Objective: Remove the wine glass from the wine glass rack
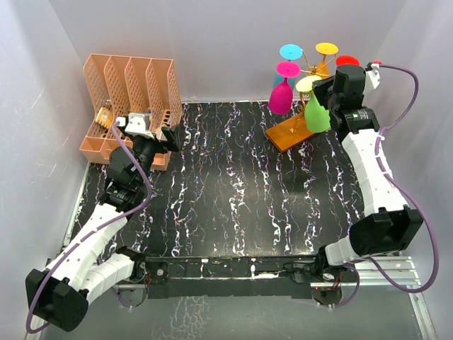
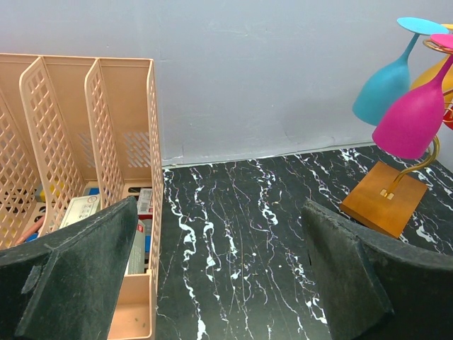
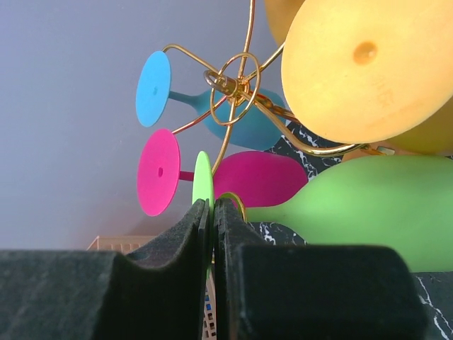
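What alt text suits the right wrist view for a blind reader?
The right gripper is shut on the foot of a green glass hanging on a gold wire rack. A pink glass, blue glass and yellow glass hang beside it.

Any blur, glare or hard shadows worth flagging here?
Top external: even soft light, no hard shadows around the wine glass rack, no glare. Left wrist: sharp; the left gripper darkens the lower corners. Right wrist: rolled sideways, yellow wine glass close and soft, right gripper pinching the green wine glass by its foot.
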`<state>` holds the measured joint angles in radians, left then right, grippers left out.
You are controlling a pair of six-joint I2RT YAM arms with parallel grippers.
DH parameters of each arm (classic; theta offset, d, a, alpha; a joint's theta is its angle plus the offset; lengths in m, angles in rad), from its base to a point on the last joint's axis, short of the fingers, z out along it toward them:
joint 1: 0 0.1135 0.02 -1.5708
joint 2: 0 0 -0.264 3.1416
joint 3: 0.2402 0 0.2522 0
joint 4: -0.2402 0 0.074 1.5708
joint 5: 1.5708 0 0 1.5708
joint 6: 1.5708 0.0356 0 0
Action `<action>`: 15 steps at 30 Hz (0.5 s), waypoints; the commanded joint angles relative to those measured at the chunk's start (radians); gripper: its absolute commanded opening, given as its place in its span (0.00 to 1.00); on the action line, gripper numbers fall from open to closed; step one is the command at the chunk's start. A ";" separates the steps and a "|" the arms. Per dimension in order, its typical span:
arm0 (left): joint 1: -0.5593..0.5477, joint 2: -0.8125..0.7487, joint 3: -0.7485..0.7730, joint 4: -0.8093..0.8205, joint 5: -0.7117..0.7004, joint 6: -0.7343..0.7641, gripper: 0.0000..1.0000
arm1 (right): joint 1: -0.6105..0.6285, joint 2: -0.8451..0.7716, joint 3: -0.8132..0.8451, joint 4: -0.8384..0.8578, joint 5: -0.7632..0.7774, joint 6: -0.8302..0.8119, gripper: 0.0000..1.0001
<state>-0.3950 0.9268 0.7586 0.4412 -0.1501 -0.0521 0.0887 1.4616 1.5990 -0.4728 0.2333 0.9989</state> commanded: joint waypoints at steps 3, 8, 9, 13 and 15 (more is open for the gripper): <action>-0.004 -0.001 0.000 0.030 -0.003 0.007 0.97 | -0.005 -0.040 -0.006 0.065 -0.106 0.044 0.07; -0.004 0.003 0.000 0.029 -0.011 0.014 0.97 | -0.005 -0.050 -0.024 0.085 -0.174 0.093 0.07; -0.004 0.004 0.002 0.029 -0.012 0.015 0.97 | -0.005 -0.050 -0.026 0.093 -0.185 0.100 0.07; -0.004 0.008 0.003 0.026 -0.006 0.015 0.97 | -0.004 -0.034 -0.012 0.108 -0.192 0.106 0.07; -0.004 0.008 0.003 0.025 -0.007 0.014 0.97 | -0.006 -0.019 0.004 0.105 -0.187 0.105 0.07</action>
<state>-0.3950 0.9371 0.7586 0.4408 -0.1505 -0.0502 0.0837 1.4521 1.5723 -0.4419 0.0681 1.0828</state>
